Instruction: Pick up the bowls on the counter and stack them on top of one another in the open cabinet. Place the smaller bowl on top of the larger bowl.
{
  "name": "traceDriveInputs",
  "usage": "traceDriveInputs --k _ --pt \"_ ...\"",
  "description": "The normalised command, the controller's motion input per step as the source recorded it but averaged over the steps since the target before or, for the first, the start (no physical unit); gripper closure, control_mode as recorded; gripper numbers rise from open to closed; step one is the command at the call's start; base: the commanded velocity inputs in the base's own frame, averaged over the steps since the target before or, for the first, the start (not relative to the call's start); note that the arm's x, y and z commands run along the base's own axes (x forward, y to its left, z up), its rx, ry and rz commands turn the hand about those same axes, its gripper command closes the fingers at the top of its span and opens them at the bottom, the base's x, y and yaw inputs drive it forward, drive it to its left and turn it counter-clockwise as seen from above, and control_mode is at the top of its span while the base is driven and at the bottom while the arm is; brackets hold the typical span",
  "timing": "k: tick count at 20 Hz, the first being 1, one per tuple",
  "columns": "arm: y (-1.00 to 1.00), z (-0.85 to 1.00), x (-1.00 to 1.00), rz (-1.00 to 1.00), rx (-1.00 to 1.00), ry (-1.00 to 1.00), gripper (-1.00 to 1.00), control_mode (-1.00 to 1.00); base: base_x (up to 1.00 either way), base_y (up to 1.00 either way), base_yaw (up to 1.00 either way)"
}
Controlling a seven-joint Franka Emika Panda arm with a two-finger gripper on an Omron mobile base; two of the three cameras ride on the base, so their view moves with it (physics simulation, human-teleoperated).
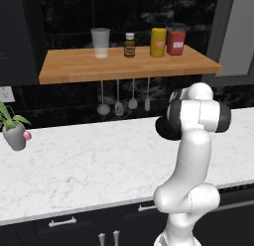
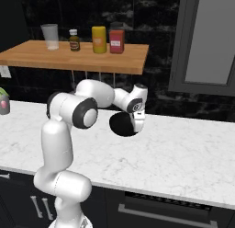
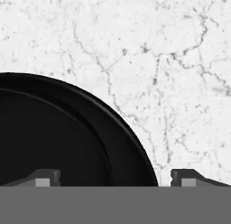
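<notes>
A black bowl point(image 3: 54, 137) with a broad rim band, apparently the larger bowl, sits on the white marble counter point(image 2: 183, 149). In the right base view the bowl point(image 2: 120, 124) lies under my hand, and my gripper point(image 2: 137, 127) points down at its right rim. In the hand view my gripper point(image 3: 116, 178) is open and straddles the rim, one fingertip point(image 3: 43, 178) over the inside and the other over marble. My forearm hides most of the bowl point(image 1: 162, 129) in the left base view. The other bowl is out of view. The wooden shelf point(image 1: 74, 66) hangs above.
On the shelf stand a glass point(image 1: 100, 42), a small bottle point(image 1: 129, 45), a yellow canister point(image 1: 158, 42) and a red canister point(image 1: 175, 40). Utensils point(image 1: 118, 103) hang under it. A potted plant point(image 1: 15, 131) stands at the counter's left end.
</notes>
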Motion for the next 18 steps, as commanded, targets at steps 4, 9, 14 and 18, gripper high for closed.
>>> traceDriveInputs --k 4,9,14,18 --pt "0.0 -0.18 -0.03 0.17 0.0 0.0 -1.0 -1.0 0.0 0.0 0.0" --pt "0.04 -0.35 0.03 0.13 0.0 0.01 -1.0 -1.0 0.0 0.0 0.0" --pt "0.09 -0.4 0.2 0.1 0.0 0.01 -1.0 -1.0 0.0 0.0 0.0" --pt "0.07 -0.12 0.14 0.03 0.0 0.0 1.0 -1.0 0.0 0.0 0.0"
